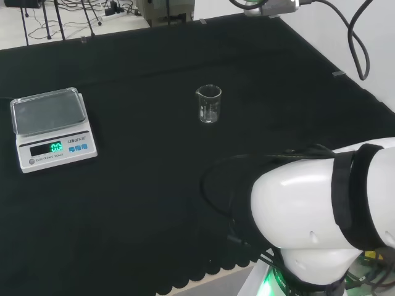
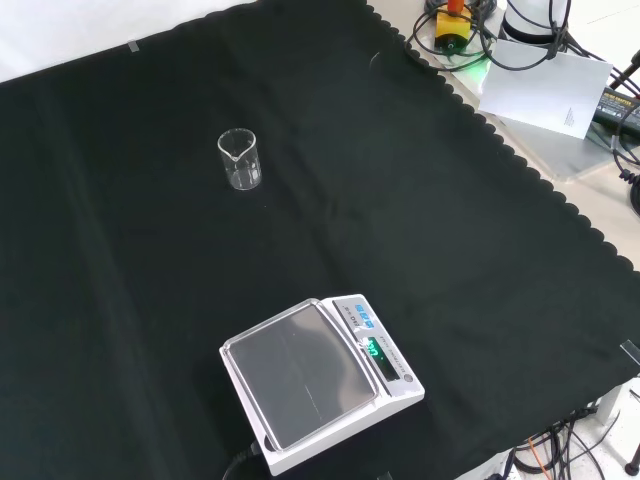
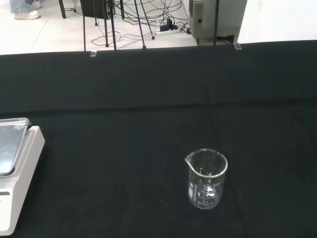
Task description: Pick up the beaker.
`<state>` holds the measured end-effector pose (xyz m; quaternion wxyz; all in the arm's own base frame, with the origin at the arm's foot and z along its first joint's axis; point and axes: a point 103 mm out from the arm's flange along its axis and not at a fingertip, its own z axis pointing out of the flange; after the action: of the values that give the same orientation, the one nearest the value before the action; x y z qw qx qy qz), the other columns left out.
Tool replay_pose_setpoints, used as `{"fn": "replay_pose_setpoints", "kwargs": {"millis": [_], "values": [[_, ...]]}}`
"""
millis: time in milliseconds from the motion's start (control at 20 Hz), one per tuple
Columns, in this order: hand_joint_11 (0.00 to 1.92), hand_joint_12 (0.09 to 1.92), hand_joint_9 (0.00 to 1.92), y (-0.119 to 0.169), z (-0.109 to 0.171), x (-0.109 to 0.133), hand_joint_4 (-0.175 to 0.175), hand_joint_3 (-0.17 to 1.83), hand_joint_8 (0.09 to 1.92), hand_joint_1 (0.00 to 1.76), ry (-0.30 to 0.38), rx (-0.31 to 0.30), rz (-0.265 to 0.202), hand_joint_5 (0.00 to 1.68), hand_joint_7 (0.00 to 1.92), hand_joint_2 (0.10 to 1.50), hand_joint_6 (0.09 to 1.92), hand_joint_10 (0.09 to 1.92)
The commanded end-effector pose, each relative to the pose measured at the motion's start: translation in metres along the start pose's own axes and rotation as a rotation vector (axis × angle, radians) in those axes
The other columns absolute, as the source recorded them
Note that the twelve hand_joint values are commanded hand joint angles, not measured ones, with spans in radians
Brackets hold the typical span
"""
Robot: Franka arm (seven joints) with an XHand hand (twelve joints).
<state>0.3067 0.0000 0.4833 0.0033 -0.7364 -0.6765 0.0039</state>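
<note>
The step in hand is the approach: the hand should come down beside the glass beaker (image 1: 209, 103), fingers spread, and close round its wall below the rim, clear of the spout. How the hand is set I cannot tell.

One black cloth (image 1: 154, 216). One electronic scale (image 1: 52, 127), near its left edge in the head view. One beaker, upright and seemingly empty, mid-cloth, well apart from the scale.

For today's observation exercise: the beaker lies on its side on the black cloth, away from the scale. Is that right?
Not quite. The beaker stands upright with its mouth up, as the wrist view shows. It is on the black cloth, away from the scale.
</note>
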Motion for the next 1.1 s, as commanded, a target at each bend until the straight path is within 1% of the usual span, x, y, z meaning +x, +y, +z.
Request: {"fn": "replay_pose_setpoints", "kwargs": {"millis": [50,200,350,500,600,700,750,850,1000,1100], "values": [[0.00,1.25,0.17,0.000,0.001,-0.004,0.003,0.48,0.68,0.56,-0.003,-0.013,0.000,0.10,0.10,0.63,0.09,0.82],[0.00,1.28,0.14,0.000,0.001,-0.006,0.004,0.37,0.70,0.55,-0.005,-0.013,-0.002,0.10,0.08,0.68,0.09,0.86],[0.00,1.28,0.14,0.003,0.001,-0.006,0.005,0.35,0.70,0.56,-0.010,0.000,0.005,0.10,0.08,0.69,0.09,0.87],[0.00,1.28,0.14,0.004,0.002,-0.008,0.005,0.34,0.70,0.56,-0.004,-0.009,0.007,0.10,0.08,0.70,0.09,0.87],[0.00,1.28,0.14,0.006,0.004,-0.009,0.005,0.34,0.70,0.56,-0.007,0.000,0.007,0.10,0.08,0.70,0.09,0.87],[0.00,1.28,0.14,0.008,0.006,-0.010,0.005,0.34,0.70,0.56,-0.008,-0.005,0.008,0.10,0.08,0.70,0.09,0.87],[0.00,1.28,0.14,0.011,0.010,-0.011,0.006,0.34,0.70,0.56,-0.010,0.003,0.007,0.10,0.07,0.70,0.09,0.87],[0.00,1.28,0.14,0.023,0.027,-0.011,0.006,0.33,0.70,0.56,-0.008,0.028,-0.001,0.10,0.07,0.70,0.09,0.87],[0.00,1.25,0.13,0.043,0.060,-0.018,0.008,0.31,0.69,0.57,0.016,0.047,-0.010,0.09,0.06,0.71,0.09,0.87],[0.00,1.24,0.12,0.055,0.076,-0.024,0.010,0.30,0.69,0.57,0.036,0.059,-0.012,0.08,0.04,0.71,0.09,0.87]]}}
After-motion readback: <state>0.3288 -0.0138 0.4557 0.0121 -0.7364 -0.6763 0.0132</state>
